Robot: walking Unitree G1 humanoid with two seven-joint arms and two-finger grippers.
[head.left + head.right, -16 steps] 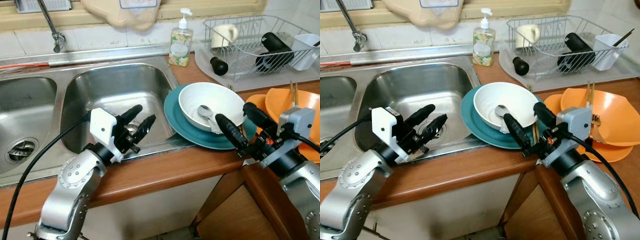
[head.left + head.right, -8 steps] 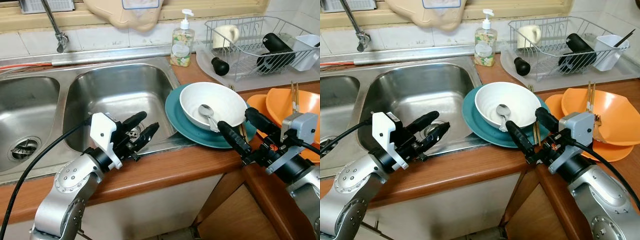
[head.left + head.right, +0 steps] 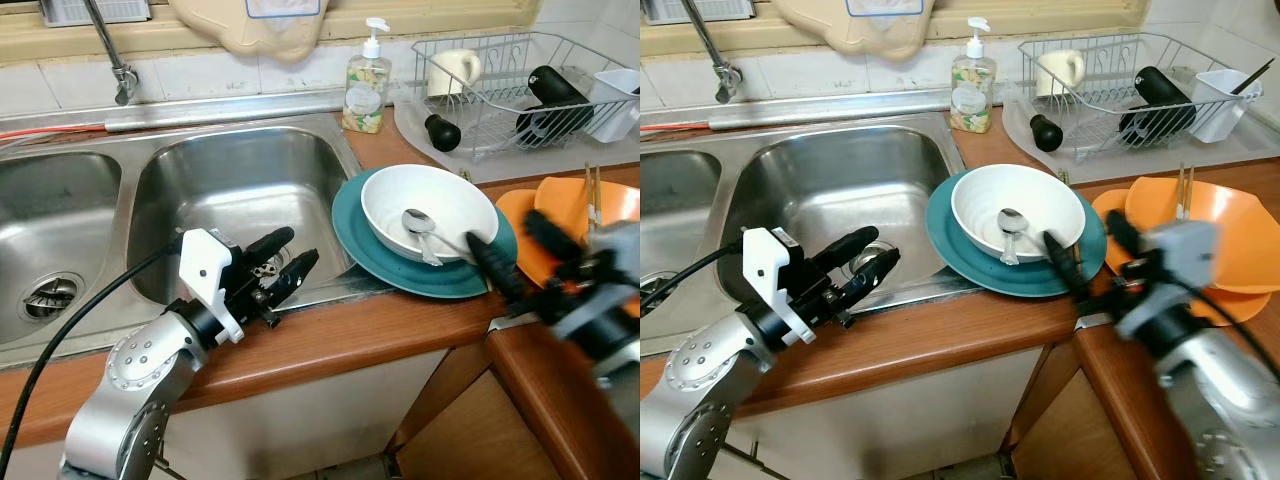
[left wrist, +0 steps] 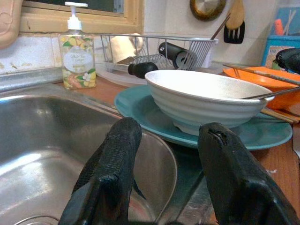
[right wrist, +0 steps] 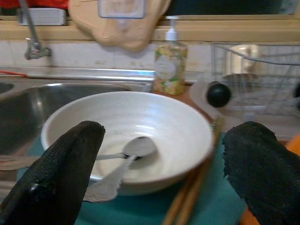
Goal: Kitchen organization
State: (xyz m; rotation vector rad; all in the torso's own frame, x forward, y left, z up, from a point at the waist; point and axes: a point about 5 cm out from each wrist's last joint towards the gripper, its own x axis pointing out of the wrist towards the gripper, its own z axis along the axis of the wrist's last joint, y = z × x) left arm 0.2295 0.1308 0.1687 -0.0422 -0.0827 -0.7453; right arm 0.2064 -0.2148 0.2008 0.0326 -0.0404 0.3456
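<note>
Risk noted: my right gripper (image 5: 154, 187), fingers spread and empty, faces the white bowl (image 3: 428, 205) on the teal plate (image 3: 372, 255), and a careless closing could tip its loose spoon (image 3: 416, 224) out.

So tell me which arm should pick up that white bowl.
Right, probably. The right pincer is open beside the white bowl on the teal plate, facing it squarely. The left pincer, also open, sits over the sink edge, farther off.
</note>
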